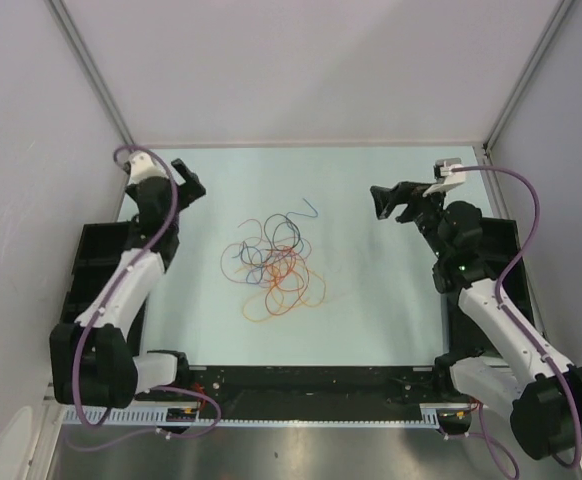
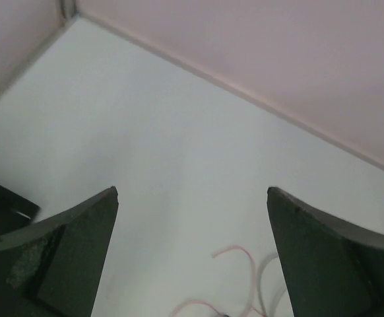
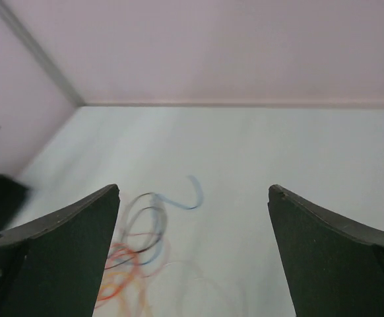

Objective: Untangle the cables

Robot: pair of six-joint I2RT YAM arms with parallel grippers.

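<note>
Cables point(image 1: 274, 268) lie in 1 loose knot at the middle of the top view, on the pale table point(image 1: 371, 300), touching only each other and the surface. Orange and red loops crowd the lower part of the knot and dark blue loops the upper part. 1 blue end point(image 1: 309, 207) hooks out toward the upper right, free of the rest (a likely first strand to pull, I judge, since it crosses nothing).

The left gripper point(image 1: 189, 185) hangs at the upper left of the top view and the right gripper point(image 1: 386, 203) at the upper right. Both are well apart from the knot, 1 on either side. The jaws on both stand wide with nothing between them: each wrist view shows 2 dark fingers point(image 2: 60, 257) at the lower corners and bare table in the gap. The left wrist view catches only a few pinkish loops at its bottom edge. The right wrist view has the knot at its lower left and the blue end near the middle.

This reads as a start posture, with the arms held off to the sides so the whole tangle shows and the jaws spread ready. No strand is separated yet, so the task looks unbegun. 1 arm could pin the knot while the other draws a strand out. Wires this fine will need the jaws closed almost fully, right at the table.
</note>
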